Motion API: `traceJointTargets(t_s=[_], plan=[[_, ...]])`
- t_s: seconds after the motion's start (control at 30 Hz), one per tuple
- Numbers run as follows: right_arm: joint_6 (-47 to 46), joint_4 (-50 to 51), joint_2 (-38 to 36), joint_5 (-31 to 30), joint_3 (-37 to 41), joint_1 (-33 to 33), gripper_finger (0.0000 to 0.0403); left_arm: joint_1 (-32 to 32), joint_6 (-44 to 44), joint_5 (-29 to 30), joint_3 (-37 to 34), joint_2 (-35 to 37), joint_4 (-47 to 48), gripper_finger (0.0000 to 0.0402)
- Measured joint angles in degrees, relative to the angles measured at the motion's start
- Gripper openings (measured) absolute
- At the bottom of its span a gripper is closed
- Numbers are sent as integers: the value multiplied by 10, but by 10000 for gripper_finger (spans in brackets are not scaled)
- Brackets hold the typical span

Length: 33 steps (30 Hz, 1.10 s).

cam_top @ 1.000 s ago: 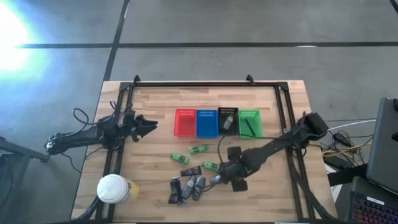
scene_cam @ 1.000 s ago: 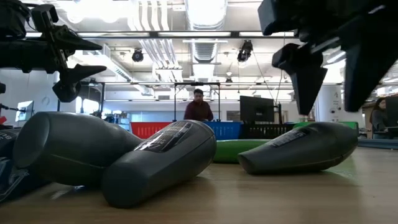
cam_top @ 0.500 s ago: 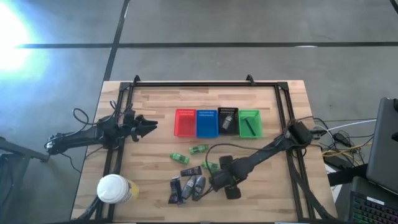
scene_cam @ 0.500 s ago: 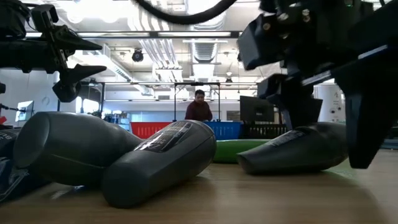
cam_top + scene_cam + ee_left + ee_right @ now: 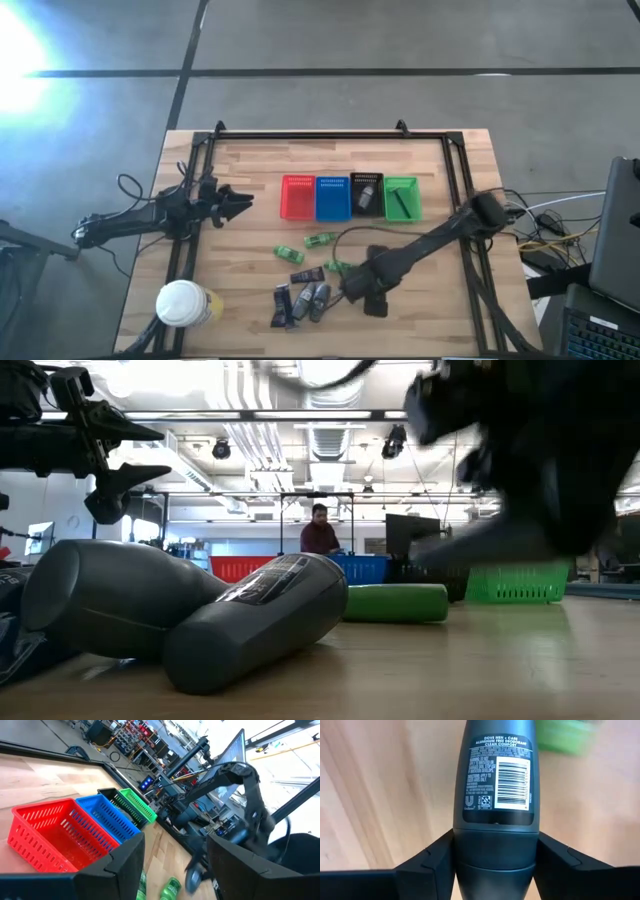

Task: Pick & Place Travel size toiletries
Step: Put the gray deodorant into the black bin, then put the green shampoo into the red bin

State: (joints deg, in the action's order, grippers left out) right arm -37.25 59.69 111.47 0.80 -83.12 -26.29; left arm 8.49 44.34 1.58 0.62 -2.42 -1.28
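Note:
My right gripper is near the table's near edge, shut on a grey oval roll-on bottle, which shows blurred above the wood in the low view. Two more grey bottles lie on their sides next to dark tubes. Another dark tube and three green bottles lie flat between them and the baskets. A grey bottle sits in the black basket and a thin black stick in the green basket. My left gripper waits open at the table's left. My right gripper pinches the grey bottle between its two fingers at the cap end, where cap meets body. The labelled body lies crosswise to the fingers. In the low view the bottle is lifted clear of the table and tilted.
Red, blue, black and green slotted baskets stand in a row at the table's middle. A big white-lidded yellowish jar stands at the near left corner. A black frame borders the work area. A person stands far behind.
My right gripper moved down, its fingers dropping on either side of the grey bottle lying apart from the others. It took hold and raised the bottle off the wood. A green bottle behind it now shows in the low view.

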Motion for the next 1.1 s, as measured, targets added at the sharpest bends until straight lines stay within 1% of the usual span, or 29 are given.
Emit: traceJointTargets(t_s=[0.1,0.17,0.27,0.33,0.4,0.5,0.6,0.8,0.97,1.1], plan=[[-106,32,-69,-41,8,13,192,0,0,0,0,0,0,218],[-209,46,-120,-74,27,40,192,0,0,0,0,-1,0,218],[-375,40,-189,-94,83,116,192,0,0,1,0,-2,0,218],[-431,1,-224,-103,130,177,192,0,0,6,0,-2,0,218],[-442,-70,-251,-112,170,238,192,0,0,12,0,-2,-1,218],[-431,-157,-264,-84,216,312,192,0,0,15,0,-2,-2,218],[-422,-169,-256,-76,240,348,193,0,0,15,0,-2,-2,218],[-413,-173,-232,-66,254,358,239,0,0,15,0,-2,-3,218],[-378,-170,-210,-68,238,358,234,0,0,15,0,-2,-3,218],[-337,-162,-206,-70,210,358,231,0,0,16,0,-2,-3,218]])
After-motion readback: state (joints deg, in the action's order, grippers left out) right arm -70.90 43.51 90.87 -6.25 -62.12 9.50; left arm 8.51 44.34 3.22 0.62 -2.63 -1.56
